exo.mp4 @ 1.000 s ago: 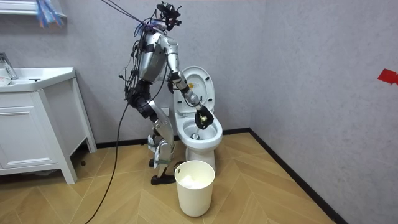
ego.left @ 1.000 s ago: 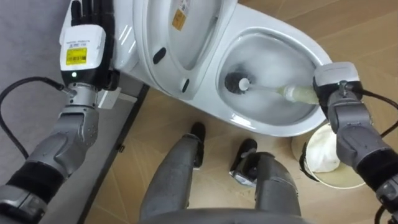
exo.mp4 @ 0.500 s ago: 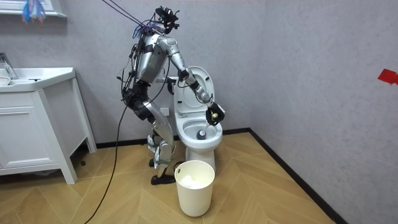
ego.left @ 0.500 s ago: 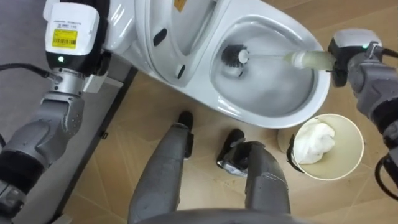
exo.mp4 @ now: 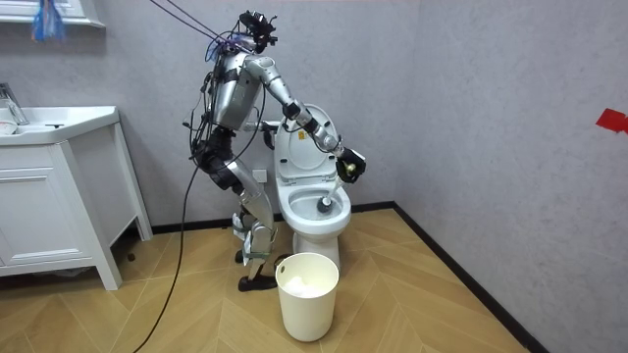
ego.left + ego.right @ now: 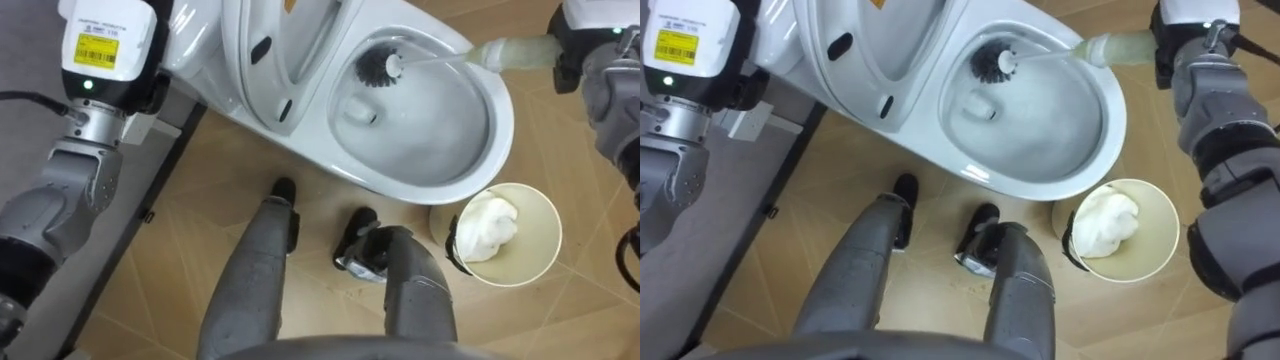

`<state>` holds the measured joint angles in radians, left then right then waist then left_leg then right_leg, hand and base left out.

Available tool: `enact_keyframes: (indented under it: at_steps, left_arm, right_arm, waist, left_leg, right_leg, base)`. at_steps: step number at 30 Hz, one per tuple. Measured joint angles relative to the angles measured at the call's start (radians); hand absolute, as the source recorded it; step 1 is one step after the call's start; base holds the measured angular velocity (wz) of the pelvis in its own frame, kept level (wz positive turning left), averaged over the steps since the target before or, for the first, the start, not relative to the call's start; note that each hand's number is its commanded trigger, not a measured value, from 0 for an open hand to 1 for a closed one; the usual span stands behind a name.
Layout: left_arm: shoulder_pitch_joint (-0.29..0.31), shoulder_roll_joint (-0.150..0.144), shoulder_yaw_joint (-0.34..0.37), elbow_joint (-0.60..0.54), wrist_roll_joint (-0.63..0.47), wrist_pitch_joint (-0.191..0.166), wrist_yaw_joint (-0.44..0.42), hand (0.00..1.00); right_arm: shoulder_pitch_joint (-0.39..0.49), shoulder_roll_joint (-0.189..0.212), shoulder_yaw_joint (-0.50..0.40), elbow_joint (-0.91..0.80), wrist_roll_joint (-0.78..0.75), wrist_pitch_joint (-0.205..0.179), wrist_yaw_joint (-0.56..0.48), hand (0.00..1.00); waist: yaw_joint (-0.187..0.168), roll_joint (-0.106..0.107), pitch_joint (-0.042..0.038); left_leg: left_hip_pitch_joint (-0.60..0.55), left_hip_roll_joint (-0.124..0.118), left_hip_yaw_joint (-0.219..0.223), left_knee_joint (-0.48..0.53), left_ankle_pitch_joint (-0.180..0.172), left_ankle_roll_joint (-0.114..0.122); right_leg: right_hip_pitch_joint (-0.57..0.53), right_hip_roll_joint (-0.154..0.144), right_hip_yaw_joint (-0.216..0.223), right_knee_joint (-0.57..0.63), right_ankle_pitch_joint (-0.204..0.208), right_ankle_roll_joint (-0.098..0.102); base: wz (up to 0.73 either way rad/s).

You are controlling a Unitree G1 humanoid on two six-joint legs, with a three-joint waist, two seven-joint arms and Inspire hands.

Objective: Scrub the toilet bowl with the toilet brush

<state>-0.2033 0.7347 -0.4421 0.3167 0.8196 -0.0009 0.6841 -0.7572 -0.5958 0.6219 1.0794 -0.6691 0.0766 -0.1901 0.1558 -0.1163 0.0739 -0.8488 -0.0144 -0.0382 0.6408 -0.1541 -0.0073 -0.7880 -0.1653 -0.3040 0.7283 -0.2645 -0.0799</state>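
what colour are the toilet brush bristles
Black, with a white centre: the toilet brush's bristle head; clearest in the left eye view.

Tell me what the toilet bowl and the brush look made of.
The toilet bowl is likely glazed ceramic: white and glossy with bright highlights. The brush is probably plastic: a dark bristle head on a pale, slightly translucent handle.

the toilet [image 6: 468,182] looks like glossy, smooth white ceramic, and the brush [image 6: 378,66] has dark bristles on a pale translucent plastic handle [image 6: 515,53]. the floor [image 6: 215,190] is matt wood-grain planking; the bin [image 6: 541,250] is smooth cream plastic.
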Motion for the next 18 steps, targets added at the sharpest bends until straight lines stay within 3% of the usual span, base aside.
enact_keyframes:
  at_steps: [8,12,14,16,18]
  left_arm:
    - [0.003,-0.005,0.008,-0.004,0.019,0.009,-0.044,0.0]
    - [0.002,-0.044,0.004,0.0,0.038,0.023,-0.09,0.0]
    - [0.002,-0.047,0.0,0.002,0.036,0.018,-0.101,0.0]
    - [0.003,-0.049,-0.002,0.006,0.034,0.01,-0.104,0.0]
    - [0.004,-0.067,-0.004,0.013,0.034,0.007,-0.107,0.0]
  right_arm:
    - [0.015,0.006,0.027,-0.092,-0.094,0.016,0.002,1.0]
    - [0.075,0.007,0.082,-0.217,-0.193,0.057,0.06,1.0]
    - [0.1,0.003,0.114,-0.266,-0.228,0.059,0.101,1.0]
    - [0.127,-0.001,0.131,-0.312,-0.251,0.092,0.126,1.0]
    - [0.144,-0.03,0.133,-0.349,-0.263,0.111,0.171,1.0]
  waist:
    - [0.005,0.008,-0.0004]
    - [0.029,0.06,-0.001]
    - [0.035,0.076,-0.0007]
    - [0.043,0.093,-0.0021]
    - [0.049,0.11,-0.0096]
  left_leg:
    - [0.003,0.001,0.0,0.011,-0.002,0.001]
    - [0.024,0.008,-0.007,0.017,-0.014,0.002]
    - [0.027,0.007,-0.005,0.012,-0.015,0.002]
    - [0.024,0.008,-0.005,0.013,-0.016,0.001]
    - [0.024,0.009,-0.006,0.013,-0.017,0.001]
  right_leg:
    - [0.005,0.001,-0.001,0.0,-0.001,0.001]
    - [0.039,0.011,-0.008,-0.018,0.0,0.004]
    - [0.04,0.01,-0.006,-0.019,-0.001,0.007]
    - [0.039,0.012,-0.008,-0.022,-0.002,0.006]
    - [0.039,0.016,-0.008,-0.029,-0.002,0.005]
  base:
    - [-0.01]
    - [-0.01]
    - [0.0]
    - [0.0]
    - [0.0]
